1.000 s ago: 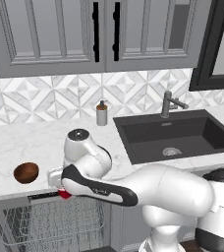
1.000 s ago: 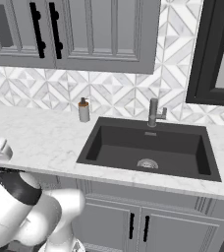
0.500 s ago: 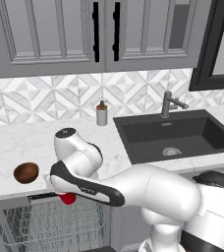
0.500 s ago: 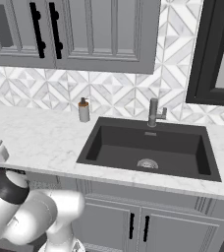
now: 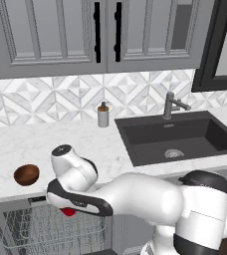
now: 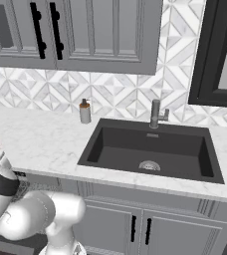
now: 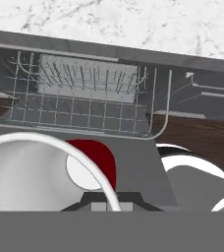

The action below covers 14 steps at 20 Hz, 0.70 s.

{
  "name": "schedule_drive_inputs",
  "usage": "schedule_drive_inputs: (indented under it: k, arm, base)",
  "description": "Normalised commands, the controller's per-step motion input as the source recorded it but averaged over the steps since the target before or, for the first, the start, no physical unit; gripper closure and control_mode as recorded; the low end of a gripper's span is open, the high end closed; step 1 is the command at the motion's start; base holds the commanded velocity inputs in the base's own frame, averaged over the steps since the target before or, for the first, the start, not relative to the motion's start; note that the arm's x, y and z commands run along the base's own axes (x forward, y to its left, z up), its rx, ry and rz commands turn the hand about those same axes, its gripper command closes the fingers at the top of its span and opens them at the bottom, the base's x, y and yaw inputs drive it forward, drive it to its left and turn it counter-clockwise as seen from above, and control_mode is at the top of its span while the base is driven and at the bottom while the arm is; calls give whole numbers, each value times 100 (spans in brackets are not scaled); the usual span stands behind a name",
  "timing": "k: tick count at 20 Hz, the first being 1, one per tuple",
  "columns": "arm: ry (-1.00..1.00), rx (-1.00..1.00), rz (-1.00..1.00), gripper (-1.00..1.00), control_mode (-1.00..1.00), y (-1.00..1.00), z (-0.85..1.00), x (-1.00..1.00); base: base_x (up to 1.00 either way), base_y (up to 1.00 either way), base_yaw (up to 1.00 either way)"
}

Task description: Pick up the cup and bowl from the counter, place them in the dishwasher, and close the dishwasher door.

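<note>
One cup [image 7: 45, 172] in the pincer [image 7: 109, 199], one bowl [image 5: 26, 174] on the counter [image 5: 16, 144].

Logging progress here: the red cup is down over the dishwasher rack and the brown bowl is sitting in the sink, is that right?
Not quite. The bowl sits on the counter left of the arm, not in the sink, as the left base view shows. The cup is over the rack.

You're in a home kitchen: marble tabletop [image 5: 16, 147], black sink [image 6: 150, 152] with faucet [image 6: 157, 113], tiled backsplash [image 5: 51, 99], grey cabinets [image 5: 51, 35], open dishwasher [image 7: 84, 98].
</note>
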Motion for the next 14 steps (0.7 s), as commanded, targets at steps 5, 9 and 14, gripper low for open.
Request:
schedule_drive_inputs:
  k: [5, 9, 14]
  arm:
    - [-2, -2, 0, 100, -100, 21, -82, 18]
    - [-2, -2, 0, 100, -100, 23, -80, 31]
    - [-6, -3, 0, 100, -100, 24, -80, 31]
  base:
    - [0, 0, 0]
    - [0, 0, 0]
    - [0, 0, 0]
